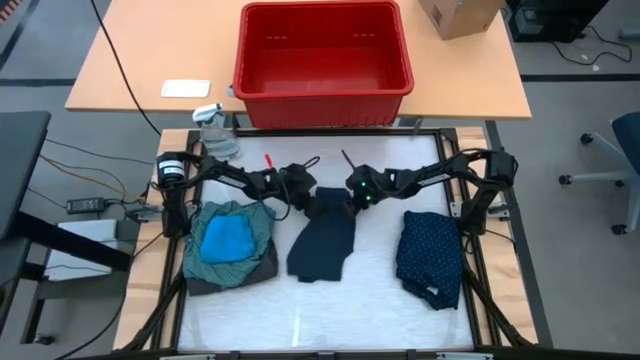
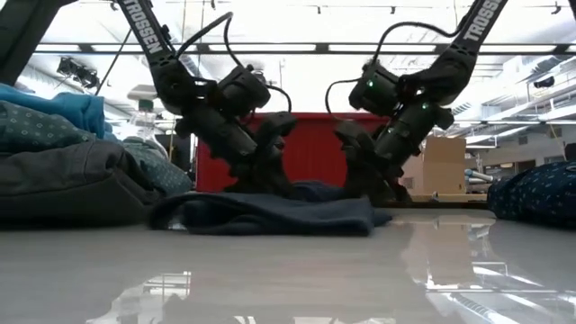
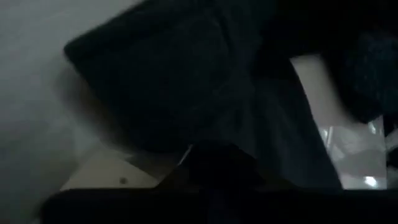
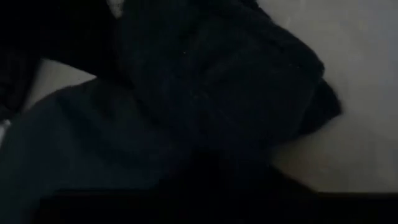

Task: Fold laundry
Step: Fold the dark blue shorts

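A dark blue garment (image 1: 322, 238) lies flat and lengthwise in the middle of the white table; it also shows as a low heap (image 2: 270, 214) in the low view. Both grippers are down at its far end. My left gripper (image 1: 304, 203) (image 2: 267, 180) is at the far left corner and my right gripper (image 1: 352, 200) (image 2: 364, 184) at the far right corner, each closing on the cloth. On the left, a bright blue piece (image 1: 226, 238) tops a teal-green shirt (image 1: 255, 222) and a dark grey piece (image 1: 265, 268). A navy dotted piece (image 1: 430, 255) lies on the right. My left gripper is closing on the garment's far left corner (image 3: 186, 146), coming at it slanting down from the far left. The fingers show only as one dark mass, so layers cannot be told. The cloth lies on the table. My right gripper is closing on the far right corner (image 4: 205, 146), slanting down from the far right, its fingers just as dark. The garment rests on the table there too.
A red plastic bin (image 1: 322, 65) stands on the wooden table beyond the far edge. A clear spray bottle (image 1: 215, 128) sits at the far left corner. A cardboard box (image 1: 460, 15) is at the back right. Bare white table (image 1: 330, 310) lies toward the near edge.
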Motion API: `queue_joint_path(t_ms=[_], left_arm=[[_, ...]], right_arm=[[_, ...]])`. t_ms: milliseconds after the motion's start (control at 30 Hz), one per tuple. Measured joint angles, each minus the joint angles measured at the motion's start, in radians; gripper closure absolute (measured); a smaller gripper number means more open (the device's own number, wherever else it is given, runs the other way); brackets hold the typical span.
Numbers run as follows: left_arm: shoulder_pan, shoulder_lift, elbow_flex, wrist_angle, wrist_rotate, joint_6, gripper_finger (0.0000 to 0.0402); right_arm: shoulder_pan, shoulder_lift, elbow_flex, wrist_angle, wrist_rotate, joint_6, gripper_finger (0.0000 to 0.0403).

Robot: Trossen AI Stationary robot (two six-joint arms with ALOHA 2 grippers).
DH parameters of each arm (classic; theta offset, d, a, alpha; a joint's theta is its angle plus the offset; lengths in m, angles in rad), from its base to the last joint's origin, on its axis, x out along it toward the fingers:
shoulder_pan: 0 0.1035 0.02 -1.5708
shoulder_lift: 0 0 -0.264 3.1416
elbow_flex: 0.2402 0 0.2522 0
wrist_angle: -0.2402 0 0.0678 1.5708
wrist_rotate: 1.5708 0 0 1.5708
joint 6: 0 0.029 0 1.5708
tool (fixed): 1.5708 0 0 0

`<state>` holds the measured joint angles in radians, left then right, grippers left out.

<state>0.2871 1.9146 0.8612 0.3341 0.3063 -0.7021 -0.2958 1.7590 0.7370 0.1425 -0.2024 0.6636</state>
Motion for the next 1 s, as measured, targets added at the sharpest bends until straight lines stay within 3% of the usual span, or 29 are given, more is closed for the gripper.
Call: queue_joint_path(t_ms=[33,100,300,367,500,633,733,800,900,1000], left_arm=[[0.007,-0.003,0.005,-0.001,0.008,0.020,0.0380],[0.032,-0.028,0.008,0.005,0.036,0.028,0.0391],[0.118,-0.211,0.057,0.039,0.038,0.190,0.0398],[0.139,-0.268,0.084,0.023,0.045,0.279,0.0399],[0.175,-0.350,0.186,-0.001,0.041,0.404,0.0400],[0.163,-0.400,0.325,-0.144,0.036,0.567,0.0400],[0.124,-0.406,0.396,-0.282,0.001,0.664,0.0401],[0.099,-0.396,0.405,-0.352,-0.027,0.672,0.0401],[0.050,-0.354,0.357,-0.440,-0.060,0.620,0.0401],[-0.029,-0.299,0.257,-0.442,-0.083,0.502,0.0401]], right_arm=[[-0.014,-0.001,0.000,-0.011,-0.009,-0.034,0.0359],[-0.042,-0.022,0.000,-0.039,-0.007,-0.086,0.0382],[-0.096,-0.235,0.113,-0.270,0.055,-0.332,0.0393],[-0.090,-0.306,0.179,-0.348,0.127,-0.458,0.0393],[-0.082,-0.424,0.310,-0.352,0.288,-0.702,0.0393],[-0.070,-0.502,0.405,-0.353,0.355,-0.847,0.0393],[-0.050,-0.543,0.409,-0.402,0.348,-0.846,0.0393],[-0.044,-0.556,0.368,-0.468,0.321,-0.762,0.0393],[-0.020,-0.548,0.238,-0.497,0.256,-0.614,0.0393],[0.063,-0.534,0.069,-0.418,0.216,-0.476,0.0393]])
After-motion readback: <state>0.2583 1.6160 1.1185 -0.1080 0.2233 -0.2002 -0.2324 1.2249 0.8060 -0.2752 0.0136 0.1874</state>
